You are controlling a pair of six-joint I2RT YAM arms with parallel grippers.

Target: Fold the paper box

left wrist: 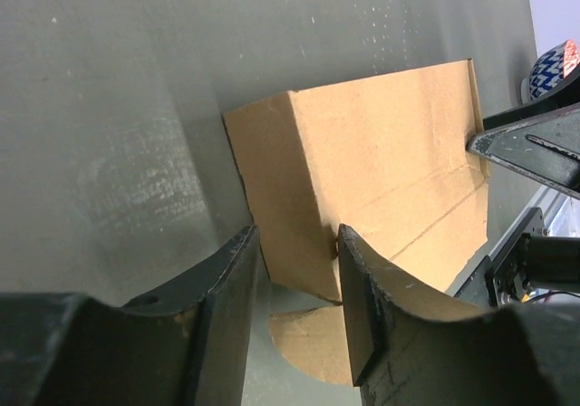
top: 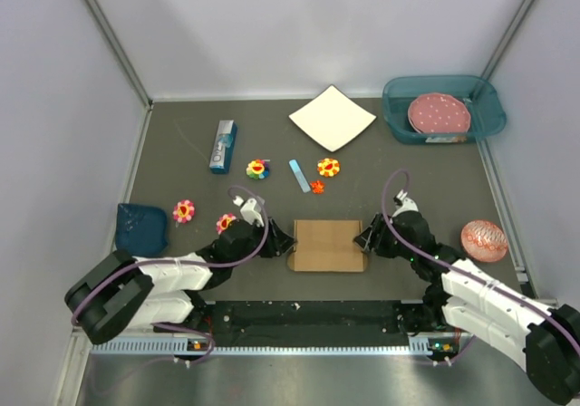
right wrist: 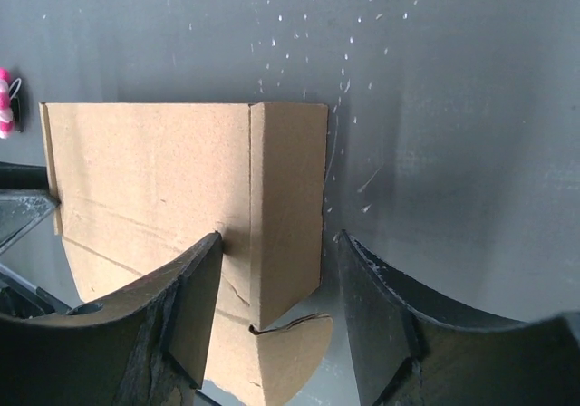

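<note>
The paper box [top: 328, 246] is a brown cardboard shape, partly folded, lying flat near the table's front edge between my two arms. My left gripper [top: 285, 240] is open and straddles the box's left side wall [left wrist: 285, 188]. One of its fingers [left wrist: 367, 288] rests on the box top and the other stands clear of the wall. My right gripper [top: 364, 238] is open and straddles the right side wall [right wrist: 288, 198]. One of its fingers [right wrist: 195, 288] is over the box top and the other is apart from the wall. A rounded tab [left wrist: 313, 343] lies flat on the table at each end; the right one shows in the right wrist view [right wrist: 285, 356].
A white square sheet [top: 332, 117] and a teal bin [top: 480, 116] holding a pink plate are at the back. A small blue carton [top: 223, 146], several flower toys, a blue strip [top: 299, 176], a dark blue pouch [top: 140, 227] and a patterned ball [top: 484, 240] lie around.
</note>
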